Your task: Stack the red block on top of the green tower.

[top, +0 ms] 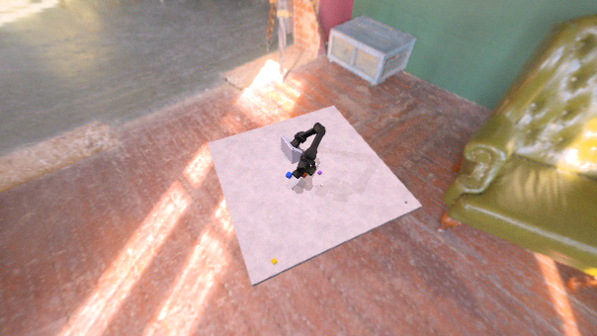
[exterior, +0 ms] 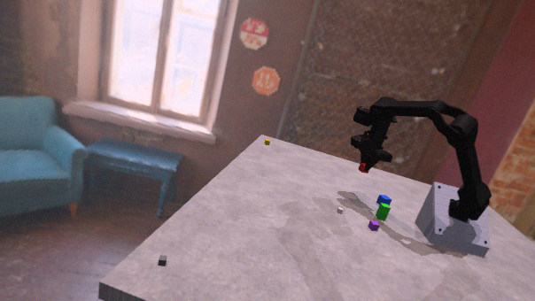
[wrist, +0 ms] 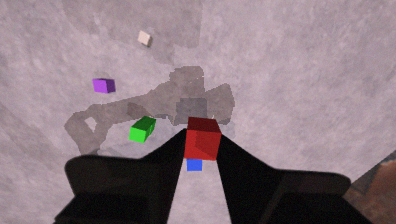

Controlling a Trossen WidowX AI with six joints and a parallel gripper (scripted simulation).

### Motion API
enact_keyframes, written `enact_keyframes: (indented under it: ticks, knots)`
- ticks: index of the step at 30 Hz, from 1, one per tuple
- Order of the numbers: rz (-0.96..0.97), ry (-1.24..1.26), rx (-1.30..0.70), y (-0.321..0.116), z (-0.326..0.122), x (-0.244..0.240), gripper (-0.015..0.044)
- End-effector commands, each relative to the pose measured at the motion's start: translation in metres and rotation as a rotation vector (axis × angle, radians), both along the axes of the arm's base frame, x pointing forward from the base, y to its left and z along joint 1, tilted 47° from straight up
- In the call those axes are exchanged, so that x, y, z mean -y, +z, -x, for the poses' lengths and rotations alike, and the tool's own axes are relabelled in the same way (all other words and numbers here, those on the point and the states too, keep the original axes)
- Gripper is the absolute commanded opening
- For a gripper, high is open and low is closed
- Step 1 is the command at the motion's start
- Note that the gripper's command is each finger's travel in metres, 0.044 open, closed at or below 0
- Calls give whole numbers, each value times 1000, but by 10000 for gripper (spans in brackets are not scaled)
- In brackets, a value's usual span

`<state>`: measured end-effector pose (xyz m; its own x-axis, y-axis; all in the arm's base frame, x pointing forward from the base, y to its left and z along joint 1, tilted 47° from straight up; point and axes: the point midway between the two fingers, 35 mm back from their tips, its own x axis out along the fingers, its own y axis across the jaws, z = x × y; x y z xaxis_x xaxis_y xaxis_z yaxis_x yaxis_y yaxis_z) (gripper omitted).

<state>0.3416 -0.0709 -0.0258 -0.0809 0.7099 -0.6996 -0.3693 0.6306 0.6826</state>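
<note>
I have my tool (wrist: pixel 202 145) clenched on the red block (wrist: pixel 202 138), which sits squarely between the two dark fingers and hangs well above the worktop (exterior: pixel 275 230), clear of everything on it. In the exterior view the red block (exterior: pixel 363 167) is plainly higher than the green tower (exterior: pixel 383 212), so height looks sufficient already; what remains, as I judge it, is a sideways carry and then a careful descent.

The relation that matters is the offset between block and tower. Through my wrist view the green tower (wrist: pixel 142 129) lies to the left of the held block and a little farther out, near but not under it. Its long axis stands upright from the worktop, and I see it tilted only because I look down at it from one side. I need to shift left until its top face sits directly beneath the red block.

A blue block (wrist: pixel 194 164) shows just below the held block in the wrist view; in the exterior view the blue block (exterior: pixel 383 199) stands just beside the tower, on its far side. A purple block (exterior: pixel 374 226) lies near the tower's foot on the near side. Both crowd the tower, so I judge that a straight vertical descent is safer than a slanted one.
</note>
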Motion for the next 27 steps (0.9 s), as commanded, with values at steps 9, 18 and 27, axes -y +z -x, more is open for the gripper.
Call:
enact_keyframes:
  ticks: [9, 18, 27]
  knots:
    - [-4, -2, -7, 19, 33, -17, 0]
    - [-5, -2, -9, 32, 61, -31, 0]
    - [-6, -2, -11, 42, 91, -47, 0]
